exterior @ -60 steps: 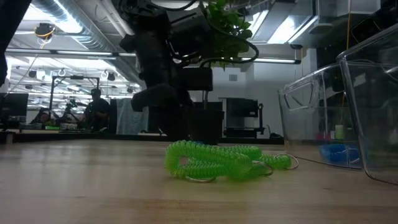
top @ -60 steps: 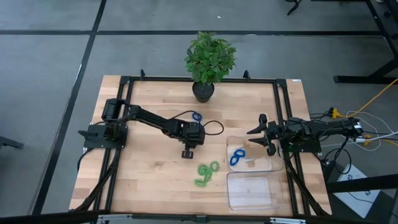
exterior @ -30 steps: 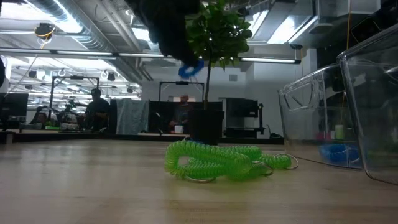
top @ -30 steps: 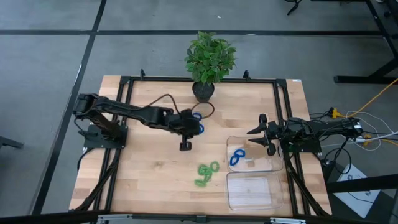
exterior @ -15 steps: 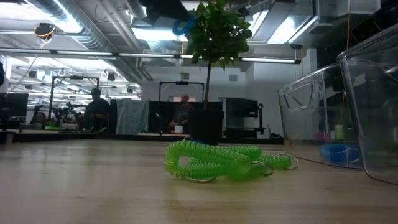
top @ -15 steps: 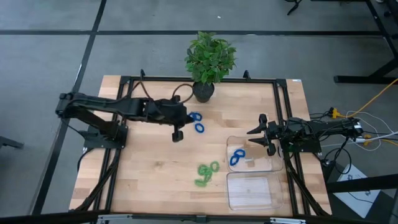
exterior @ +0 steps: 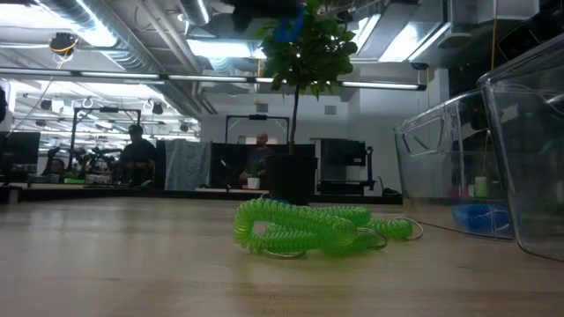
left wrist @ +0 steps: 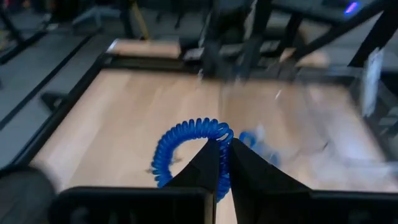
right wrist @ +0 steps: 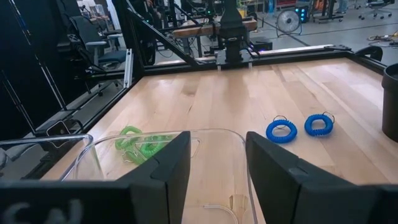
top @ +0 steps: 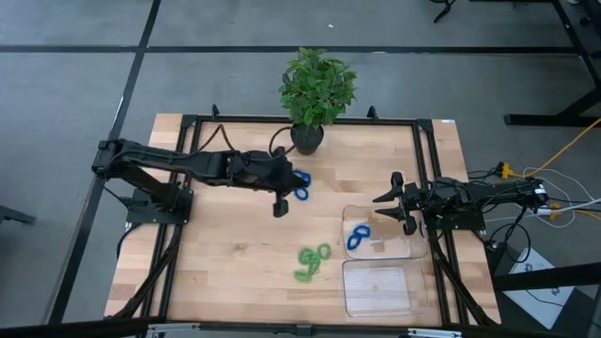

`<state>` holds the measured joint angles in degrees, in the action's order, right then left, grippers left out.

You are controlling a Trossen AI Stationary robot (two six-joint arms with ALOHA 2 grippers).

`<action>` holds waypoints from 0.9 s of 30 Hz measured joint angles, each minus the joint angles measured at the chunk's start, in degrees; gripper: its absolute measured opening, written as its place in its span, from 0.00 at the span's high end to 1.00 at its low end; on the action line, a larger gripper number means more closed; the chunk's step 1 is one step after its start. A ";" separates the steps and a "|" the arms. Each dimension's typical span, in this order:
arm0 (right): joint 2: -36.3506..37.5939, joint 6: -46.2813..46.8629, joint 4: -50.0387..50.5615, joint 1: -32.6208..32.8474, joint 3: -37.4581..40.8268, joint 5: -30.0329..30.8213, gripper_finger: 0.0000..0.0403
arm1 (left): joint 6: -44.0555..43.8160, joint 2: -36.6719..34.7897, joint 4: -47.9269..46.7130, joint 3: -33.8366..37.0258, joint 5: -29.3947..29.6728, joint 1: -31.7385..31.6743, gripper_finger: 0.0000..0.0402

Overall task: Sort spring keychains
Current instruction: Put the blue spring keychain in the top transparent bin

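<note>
Keychains are being sorted by colour, and the left gripper point(top: 281, 206) has a blue coil point(left wrist: 189, 144) pinched between closed fingers, held in the air over the far middle of the table point(top: 225, 263). More blue point(top: 300, 184) shows on the wood just beside it, on its right. Farther right and nearer lies the blue tray point(top: 406, 246), with blue coils point(top: 357, 236) already inside, so the carried coil must travel right and toward the near edge. The green coils point(top: 313, 260) sit between, left of that tray and nearer. Rightmost, the right gripper point(top: 390, 207) waits with fingers apart and empty at the tray's far right edge, nearer to the tray than the left.
</note>
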<state>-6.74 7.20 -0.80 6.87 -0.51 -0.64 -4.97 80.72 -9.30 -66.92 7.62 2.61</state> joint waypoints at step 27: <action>0.00 0.00 0.00 0.00 0.00 0.00 0.62 | 3.71 33.69 14.85 -29.94 -11.11 5.64 0.96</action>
<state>-6.74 7.20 -0.80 6.87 -0.51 -0.64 -1.26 114.41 5.55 -96.86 -3.49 8.26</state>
